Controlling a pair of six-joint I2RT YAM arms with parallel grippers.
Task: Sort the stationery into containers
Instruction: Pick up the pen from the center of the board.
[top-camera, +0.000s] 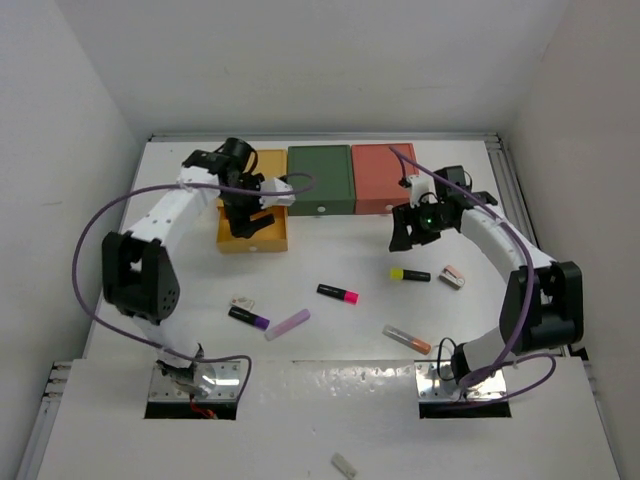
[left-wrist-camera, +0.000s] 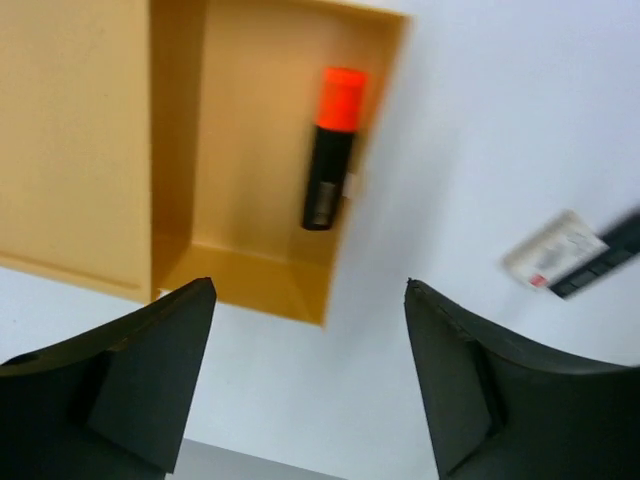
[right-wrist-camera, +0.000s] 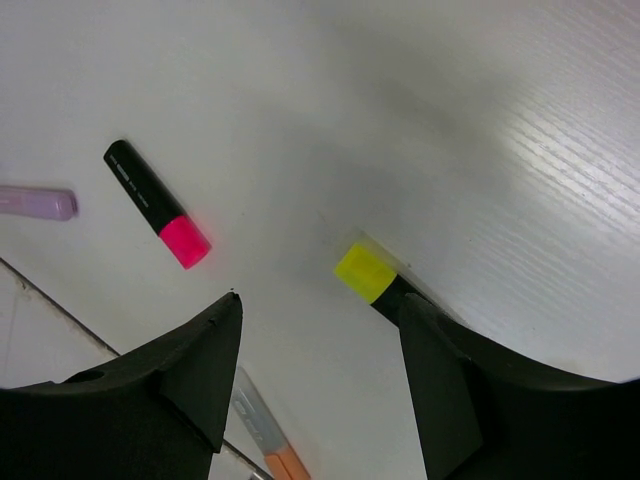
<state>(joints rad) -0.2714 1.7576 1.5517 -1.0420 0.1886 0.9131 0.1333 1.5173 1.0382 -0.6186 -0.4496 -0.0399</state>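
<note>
found the left gripper (left-wrist-camera: 310, 290) spread wide and empty above the mustard yellow box (left-wrist-camera: 100, 130), with an orange-capped marker (left-wrist-camera: 330, 150) lying loose inside it. found the right gripper (right-wrist-camera: 320, 300) likewise wide, holding nothing, poised over the yellow-capped marker (right-wrist-camera: 365, 272) on the desk (right-wrist-camera: 450, 120), apart from the pink-capped marker (right-wrist-camera: 155, 203). noted the green box (top-camera: 320, 178) and red box (top-camera: 378, 175) in a row beside the yellow one. counted also on the desk a purple-capped marker (top-camera: 248, 318), lilac stick (top-camera: 287, 323), orange-tipped tube (top-camera: 407, 339) and eraser (top-camera: 452, 277).
</note>
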